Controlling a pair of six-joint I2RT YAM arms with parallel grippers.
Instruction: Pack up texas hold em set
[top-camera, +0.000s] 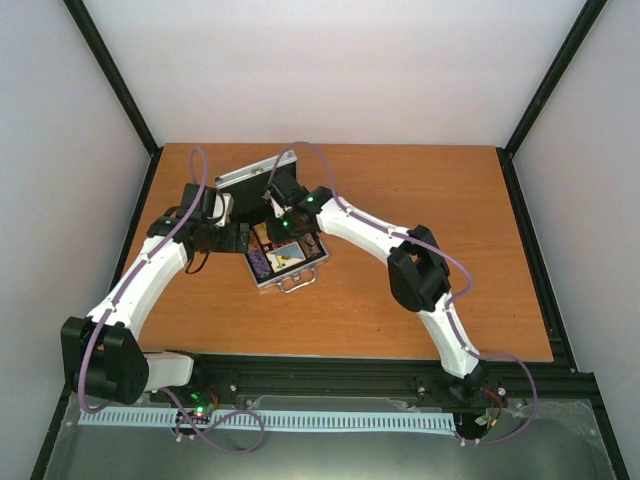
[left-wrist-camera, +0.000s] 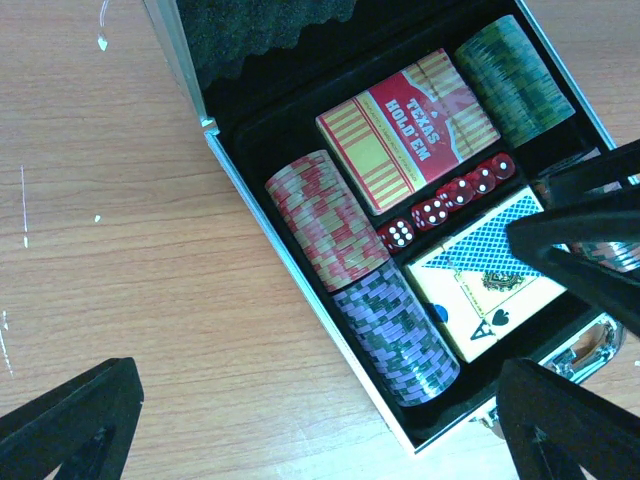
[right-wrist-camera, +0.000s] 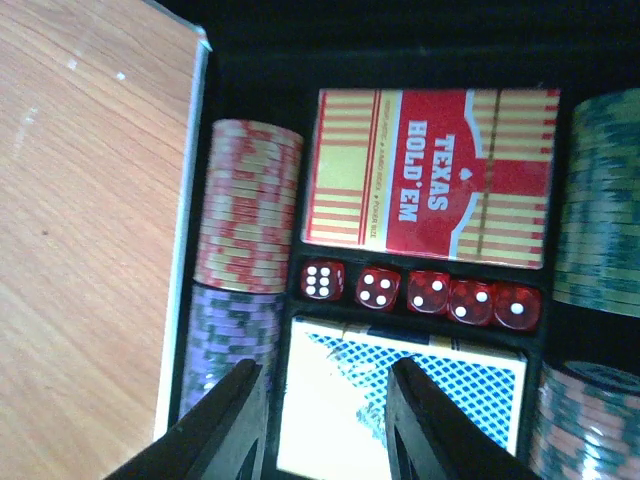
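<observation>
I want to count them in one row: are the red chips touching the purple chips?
Touching. The left wrist view shows the red chips and purple chips end to end, no gap.

the overhead view is bright and even, lit by diffuse light off the white walls (top-camera: 330, 70). the arms throw only soft, pale shadows on the tabletop (top-camera: 420, 300), and small green lamps (top-camera: 310, 201) glow on the right arm. detail inside the open briefcase (top-camera: 243, 179) is too small to read there.

the left wrist view is sharp in the middle. print on the red deck (left-wrist-camera: 408, 130) is crisp, tiny white flecks of glare dot the wood, and the left gripper (left-wrist-camera: 320, 400) shows as black, blurred silhouettes.

the right wrist view is dimmer and softer, with heavy reds. the green chip stack (right-wrist-camera: 600, 200) sinks into shadow at the edge, and the right gripper (right-wrist-camera: 322, 400) is out of focus.
</observation>
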